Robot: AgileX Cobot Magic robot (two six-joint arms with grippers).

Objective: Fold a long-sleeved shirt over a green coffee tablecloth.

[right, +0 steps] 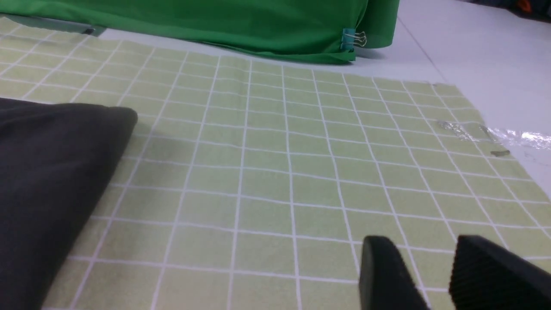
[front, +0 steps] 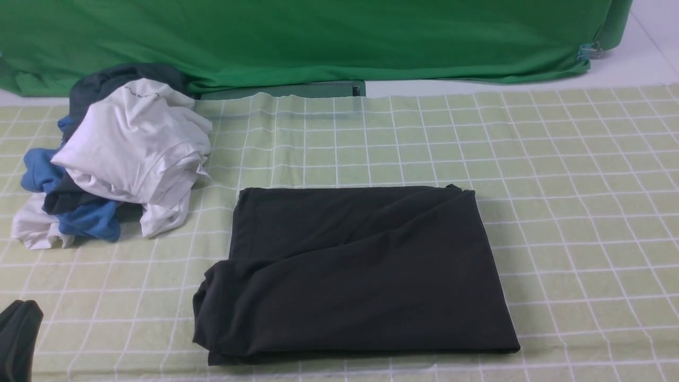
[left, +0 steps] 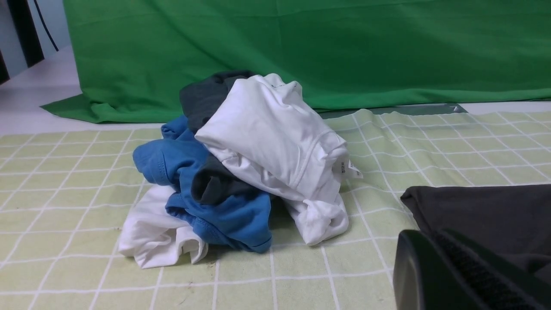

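Green backdrop cloth (front: 318, 37) behind a table spread with the checked tablecloth (front: 557, 175).
Folded into a rectangle, the black shirt (front: 355, 270) lies on the tablecloth between both hands, near each. Left hand (left: 447, 275) is closed and empty, with the heap of clothes (front: 116, 159) beyond it. Right hand (right: 434, 275) stands partly open, empty, above bare tablecloth.

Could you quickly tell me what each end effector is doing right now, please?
Left end effector: closed, holding nothing, beside the shirt.
Right end effector: open, holding nothing, above the tablecloth.
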